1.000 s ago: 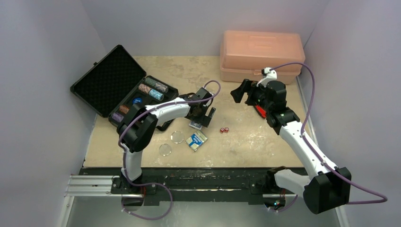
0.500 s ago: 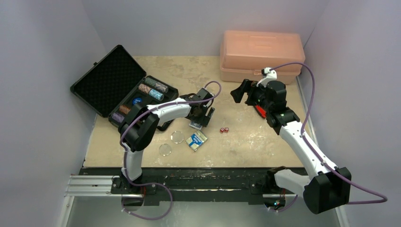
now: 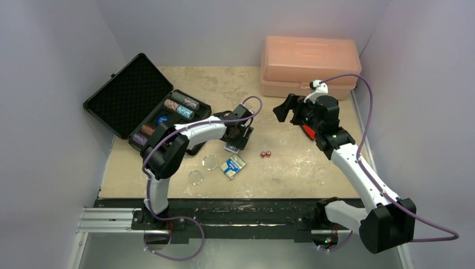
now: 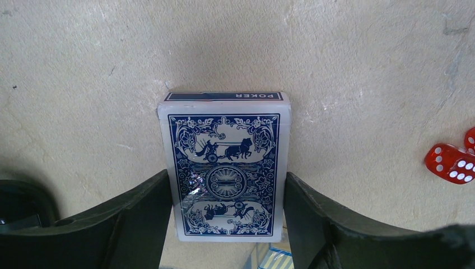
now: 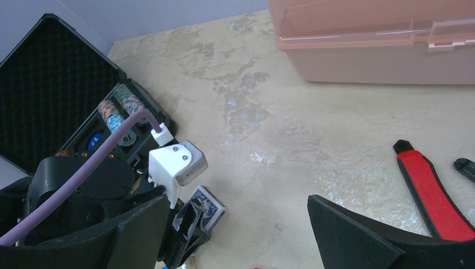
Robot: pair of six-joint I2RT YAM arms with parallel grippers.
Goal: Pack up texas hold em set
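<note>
A blue card deck (image 4: 227,168) lies flat on the table, and my left gripper (image 4: 226,188) is shut on it, one finger against each long side. From above, that gripper (image 3: 236,141) sits just right of the open black briefcase (image 3: 126,92). Chip rows (image 3: 182,103) partly fill the briefcase's tray. A second blue deck (image 3: 232,166) lies nearer the front. Beside it are two clear discs (image 3: 210,162) and two tiny red dice (image 3: 265,153). My right gripper (image 5: 238,202) hangs open above bare table, holding nothing.
A pink plastic toolbox (image 3: 310,66) stands shut at the back right. Red-handled pliers (image 5: 431,190) lie under the right arm. The briefcase's foam-lined lid leans open toward the left wall.
The left gripper's fingers have closed in from a wide stance onto the sides of the deck. The right arm has not moved.
</note>
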